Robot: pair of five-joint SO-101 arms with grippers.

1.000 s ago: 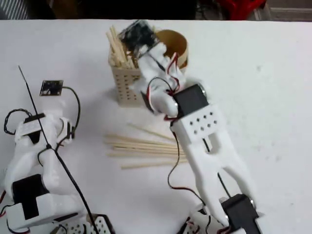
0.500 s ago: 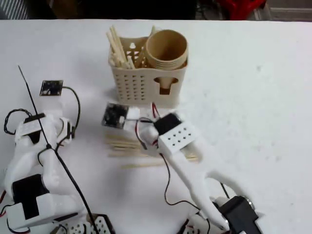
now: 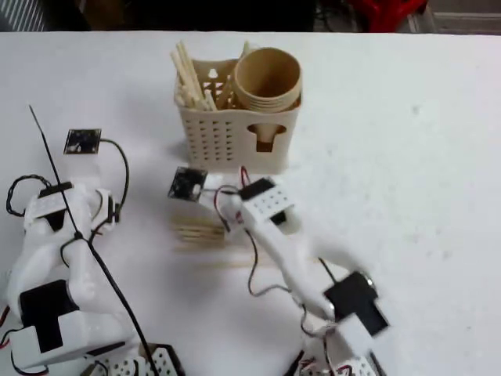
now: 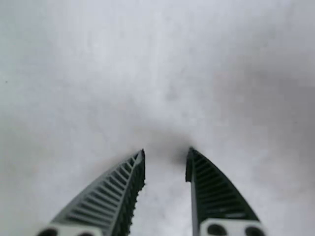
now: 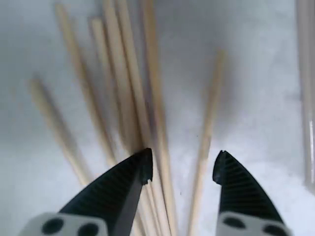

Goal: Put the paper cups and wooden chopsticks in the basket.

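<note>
Beneath the right arm (image 3: 275, 231), its wrist view shows the claw (image 5: 182, 169) open, empty, straddling loose chopsticks (image 5: 129, 98).

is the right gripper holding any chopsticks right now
No, the right gripper is open above the loose chopsticks lying on the table, with nothing clamped between its jaws.

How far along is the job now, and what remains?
Done: the paper cups and some chopsticks stand in the basket. In hand: the right gripper, fingers open, hangs low over the loose chopsticks on the table. Left: grasping those and binning them.
</note>
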